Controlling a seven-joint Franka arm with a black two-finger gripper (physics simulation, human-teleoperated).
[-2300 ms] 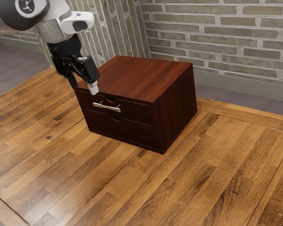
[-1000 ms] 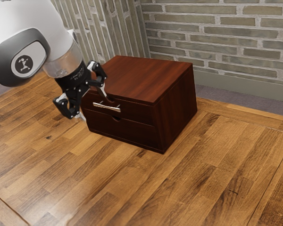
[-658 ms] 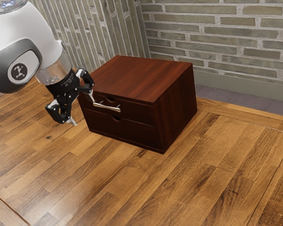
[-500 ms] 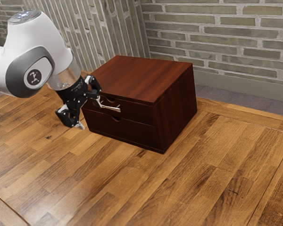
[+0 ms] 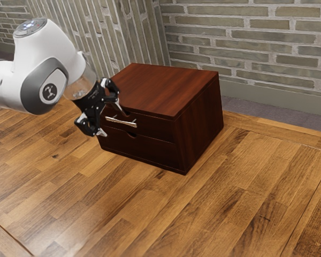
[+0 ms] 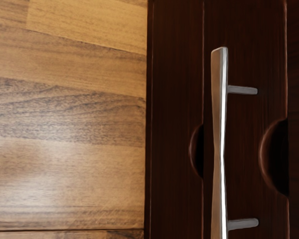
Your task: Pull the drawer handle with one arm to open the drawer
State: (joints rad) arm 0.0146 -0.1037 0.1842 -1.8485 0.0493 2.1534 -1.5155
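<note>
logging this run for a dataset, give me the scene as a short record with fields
cabinet: dark wood, two drawers, standing on the wooden table
top drawer: looks shut, front level with the lower drawer
handle: silver bar on two posts, on the top drawer
pincer: open, at the handle's end toward the exterior view's left, one finger above the bar and one below; contact unclear
task state: pull not yet done
</note>
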